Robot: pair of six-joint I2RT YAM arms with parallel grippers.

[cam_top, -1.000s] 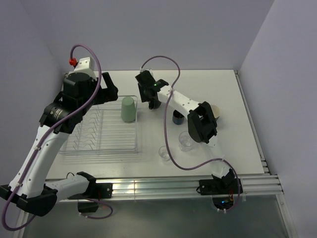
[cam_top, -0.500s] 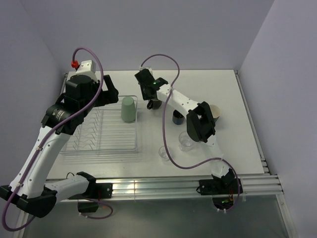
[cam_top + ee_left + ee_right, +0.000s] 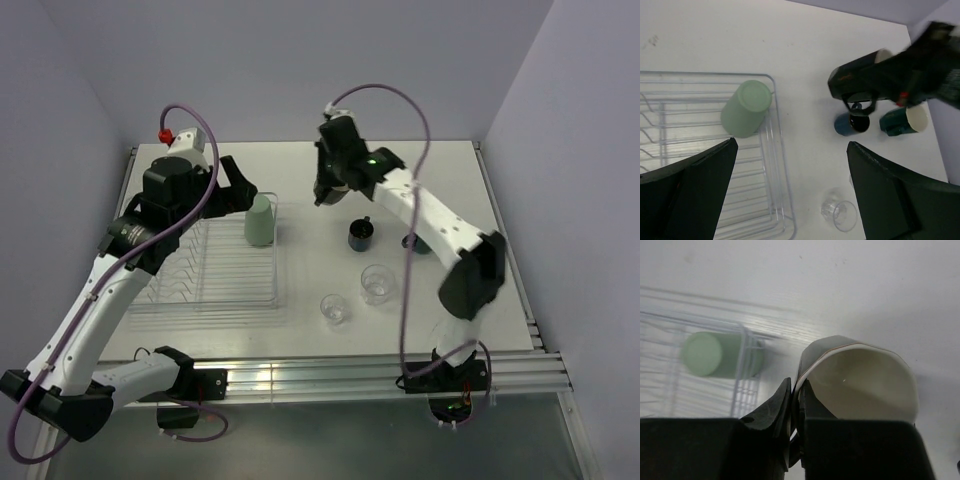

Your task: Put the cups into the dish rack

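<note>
My right gripper (image 3: 796, 401) is shut on the rim of the black mug with cream inside (image 3: 860, 382) and holds it in the air right of the dish rack. The left wrist view shows that mug (image 3: 860, 80) tilted on its side. The mint green tumbler (image 3: 260, 220) lies in the clear dish rack (image 3: 200, 303) at its far right corner. My left gripper (image 3: 237, 190) is open and empty above that corner. The navy mug (image 3: 362, 236), the dark green mug (image 3: 897, 121) and two clear tumblers (image 3: 377, 283) (image 3: 334, 308) stand on the table.
The white table (image 3: 450, 180) is bounded by walls behind and at both sides. A metal rail (image 3: 330, 375) runs along its near edge. The right arm (image 3: 440, 225) reaches over the mugs and partly hides the dark green one from above.
My right gripper has risen with the black mug and moved right and back, away from the rack. My left gripper has shifted slightly right over the rack's far corner.
</note>
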